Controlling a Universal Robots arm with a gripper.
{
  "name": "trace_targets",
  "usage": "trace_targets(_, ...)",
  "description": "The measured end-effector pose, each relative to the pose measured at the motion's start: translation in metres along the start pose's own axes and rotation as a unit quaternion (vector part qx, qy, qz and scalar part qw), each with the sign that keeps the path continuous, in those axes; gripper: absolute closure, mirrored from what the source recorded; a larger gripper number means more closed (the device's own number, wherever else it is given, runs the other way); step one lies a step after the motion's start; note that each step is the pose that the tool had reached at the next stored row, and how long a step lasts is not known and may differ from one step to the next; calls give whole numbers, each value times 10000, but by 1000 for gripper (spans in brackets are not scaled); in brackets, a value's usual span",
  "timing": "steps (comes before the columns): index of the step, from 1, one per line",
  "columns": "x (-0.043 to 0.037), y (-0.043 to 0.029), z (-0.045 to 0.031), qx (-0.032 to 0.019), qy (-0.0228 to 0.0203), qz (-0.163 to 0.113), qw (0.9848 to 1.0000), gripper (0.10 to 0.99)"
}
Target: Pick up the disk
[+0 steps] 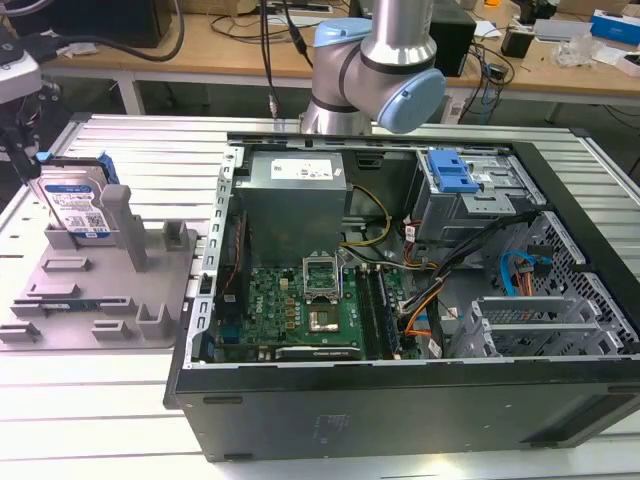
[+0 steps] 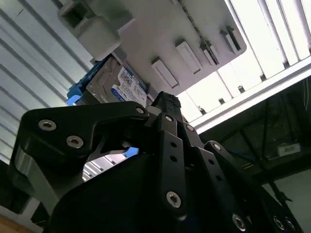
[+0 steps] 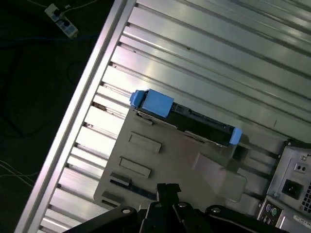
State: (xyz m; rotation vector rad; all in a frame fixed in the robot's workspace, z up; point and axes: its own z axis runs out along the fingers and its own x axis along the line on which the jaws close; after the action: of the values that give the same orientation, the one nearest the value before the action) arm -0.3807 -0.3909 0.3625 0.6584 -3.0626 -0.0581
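Standing on its edge in a slot of the grey tray, the disk sits at the exterior view's left, with its white-and-blue label facing the camera and its blue frame showing along the upper edge. A grey post of the tray rises just beside it on the side towards the computer case. The tray lies flat on the ribbed metal worktop, close to the open case but not touching it.

The claw hangs over the tray in the first wrist view, its fingers drawn narrow with the tips together and nothing held between them. In that view the disk is seen from above as a thin dark strip with a blue tab at each end, and it is apart from the claw tips. In the second wrist view the claw points towards the tray, and the disk's label shows just past the black fingers, with no contact visible.

The arm rises behind the case in the exterior view. Inside the case lie a green circuit board, a grey power box and a blue bracket.
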Motion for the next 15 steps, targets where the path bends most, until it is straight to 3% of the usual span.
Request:
trace_targets(2,0,0,5,0,13,-353,9994,980)
trace_targets(3,0,0,8,1,21,-582,9983,980)
trace_targets(5,0,-1,12,2,37,-1039,9946,980)
trace_targets(9,0,-1,16,3,51,-1473,9891,980)
trace_targets(11,0,-1,18,4,58,-1694,9855,980)
trace_targets(12,0,-1,20,4,64,-1860,9825,980)
trace_targets(15,0,-1,22,5,73,-2121,9772,980)
